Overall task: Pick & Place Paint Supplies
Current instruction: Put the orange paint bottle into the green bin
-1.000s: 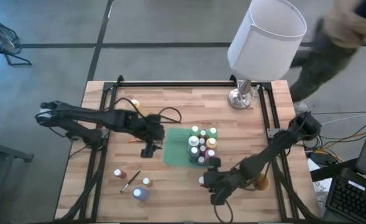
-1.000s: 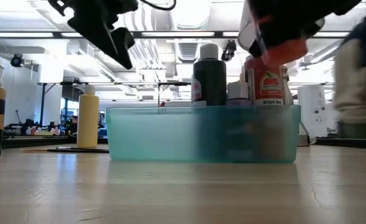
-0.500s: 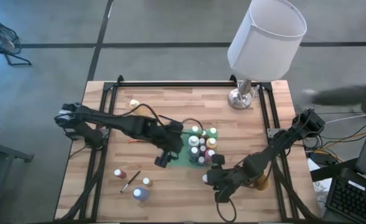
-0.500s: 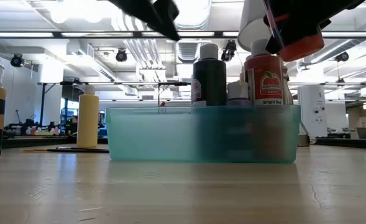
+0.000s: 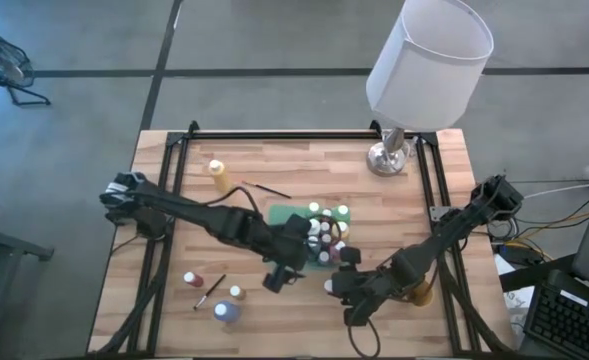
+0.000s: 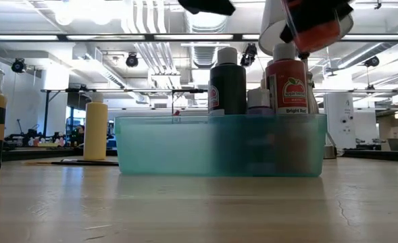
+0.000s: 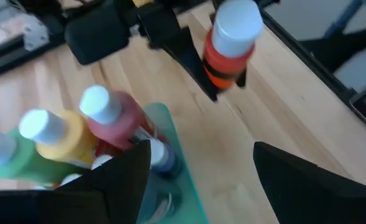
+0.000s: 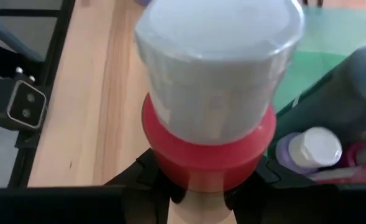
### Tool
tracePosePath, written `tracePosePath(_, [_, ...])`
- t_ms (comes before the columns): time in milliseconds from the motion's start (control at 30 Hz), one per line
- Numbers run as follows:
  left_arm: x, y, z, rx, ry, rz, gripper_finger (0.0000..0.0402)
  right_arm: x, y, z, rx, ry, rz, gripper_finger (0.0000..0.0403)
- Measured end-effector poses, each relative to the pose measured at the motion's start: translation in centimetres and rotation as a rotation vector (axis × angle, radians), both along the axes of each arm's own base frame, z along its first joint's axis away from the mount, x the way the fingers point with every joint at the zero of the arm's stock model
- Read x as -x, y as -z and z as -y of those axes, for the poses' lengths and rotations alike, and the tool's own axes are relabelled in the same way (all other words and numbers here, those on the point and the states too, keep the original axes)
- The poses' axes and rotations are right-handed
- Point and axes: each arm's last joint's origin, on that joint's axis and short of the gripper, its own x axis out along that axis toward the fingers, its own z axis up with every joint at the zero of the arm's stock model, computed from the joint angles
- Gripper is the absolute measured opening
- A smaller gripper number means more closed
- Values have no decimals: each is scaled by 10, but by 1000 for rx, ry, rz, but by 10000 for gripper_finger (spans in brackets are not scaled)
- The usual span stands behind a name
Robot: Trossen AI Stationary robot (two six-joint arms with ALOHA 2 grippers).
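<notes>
While the right end effector [image 7: 223, 74] grips a red bottle [image 7: 231, 46] above the wooden table [image 5: 274, 165], the left end effector [image 7: 198, 171] gapes beside a lamp-lit workshop.

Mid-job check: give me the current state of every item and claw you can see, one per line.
Right claw: shut on the white-capped red paint bottle, held in the air beside the tray.
Left claw: open, empty, above the tray's near edge.
Translucent green plastic tray: on the table, holding upright bottles.
Yellow paint bottle: upright, outside the tray.
Thin dark-handled brush: lying flat.
</notes>
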Motion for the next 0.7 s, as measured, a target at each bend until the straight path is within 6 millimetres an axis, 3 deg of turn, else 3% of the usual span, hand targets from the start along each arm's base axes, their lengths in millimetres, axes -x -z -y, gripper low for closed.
tracePosePath(233, [-3, -10, 15, 88, -31, 119, 288, -4, -8, 0, 47, -39, 27, 113])
tracePosePath(433, [-1, -16, 34, 66, 19, 212, 288, -5, -10, 5, 95, -3, 19, 111])
tracePosePath(700, [-5, -11, 36, -12, -98, 233, 288, -8, -10, 10, 96, 17, 21, 113])
